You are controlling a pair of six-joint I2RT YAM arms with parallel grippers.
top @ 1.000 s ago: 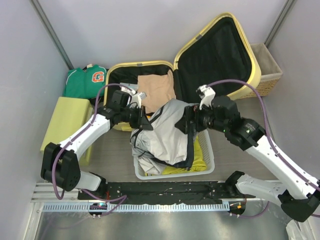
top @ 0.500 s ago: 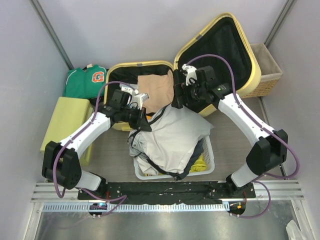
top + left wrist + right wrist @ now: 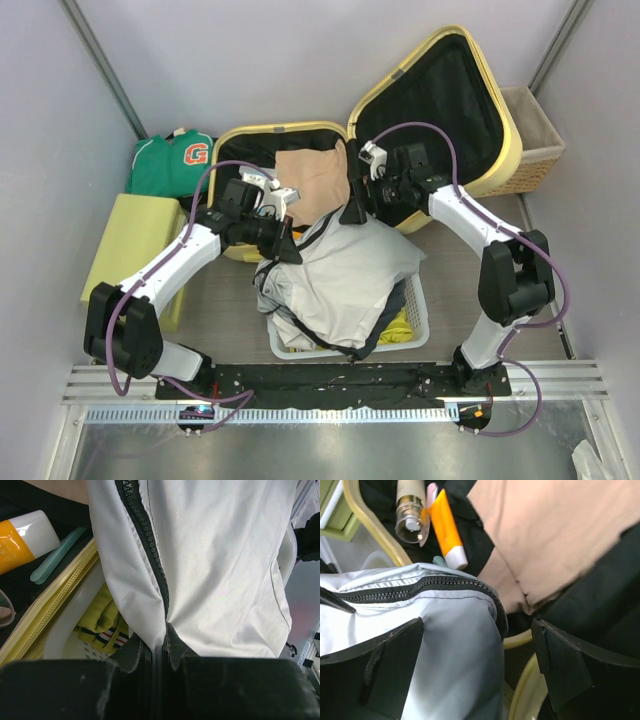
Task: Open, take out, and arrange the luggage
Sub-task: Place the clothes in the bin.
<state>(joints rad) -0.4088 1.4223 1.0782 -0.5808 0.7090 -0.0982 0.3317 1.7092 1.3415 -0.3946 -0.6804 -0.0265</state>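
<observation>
The luggage (image 3: 440, 100) lies open at the back, its pale yellow lid raised on the right. Its black-lined base holds a tan garment (image 3: 315, 175). My left gripper (image 3: 285, 245) is shut on a fold of a pale grey jacket (image 3: 345, 275) with a black zipper. The fabric is pinched between its fingertips (image 3: 161, 647). The jacket (image 3: 220, 570) drapes over a white laundry basket (image 3: 418, 310). My right gripper (image 3: 352, 212) stands open over the jacket's far corner (image 3: 445, 630) at the suitcase's front rim. Its jaws (image 3: 477, 625) are wide apart and straddle the fabric without pinching it.
Beside the tan garment (image 3: 550, 530) lie an orange tube (image 3: 445, 527) and a cylindrical bottle (image 3: 412, 510). A yellow-green garment (image 3: 102, 617) is in the basket. A green shirt (image 3: 175, 160) and a yellow-green box (image 3: 135, 245) are at left. A wicker basket (image 3: 540, 140) stands back right.
My right arm has swung from the jacket's right side back toward the suitcase's front rim. The jacket, bunched up a second ago, now spreads flatter over the basket. My left arm has stayed put.
</observation>
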